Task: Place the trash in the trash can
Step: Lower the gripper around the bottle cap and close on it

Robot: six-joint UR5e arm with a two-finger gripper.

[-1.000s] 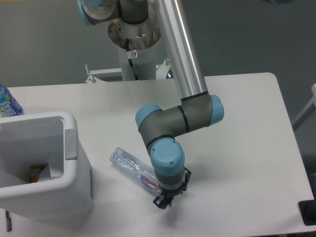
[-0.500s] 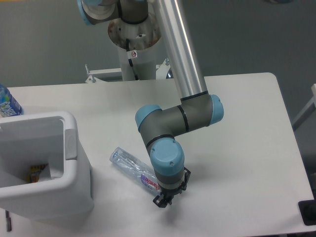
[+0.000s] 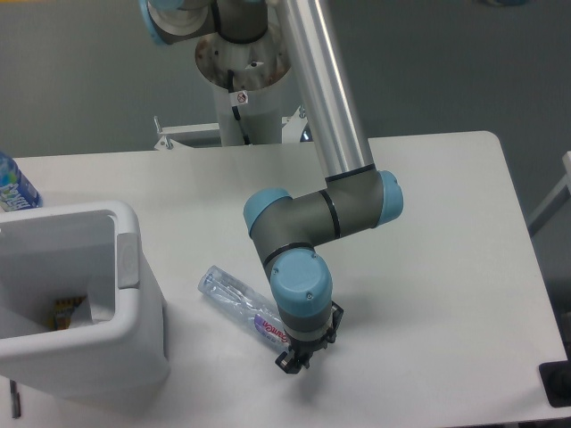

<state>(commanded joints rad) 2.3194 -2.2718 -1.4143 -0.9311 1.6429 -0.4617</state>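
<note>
Crushed clear bottle (image 3: 234,299) flat on its side, near grey bin (image 3: 134,352).

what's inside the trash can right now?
Inside the trash can, near the bottom left, lies a small yellow-and-red printed scrap beside something white. The front wall hides the rest of the floor. The crushed bottle lies outside on the table.

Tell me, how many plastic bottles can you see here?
2. A crushed clear bottle lies on the table beside the robot's fingers; a blue-labelled bottle stands at the left edge, partly cut off.
</note>
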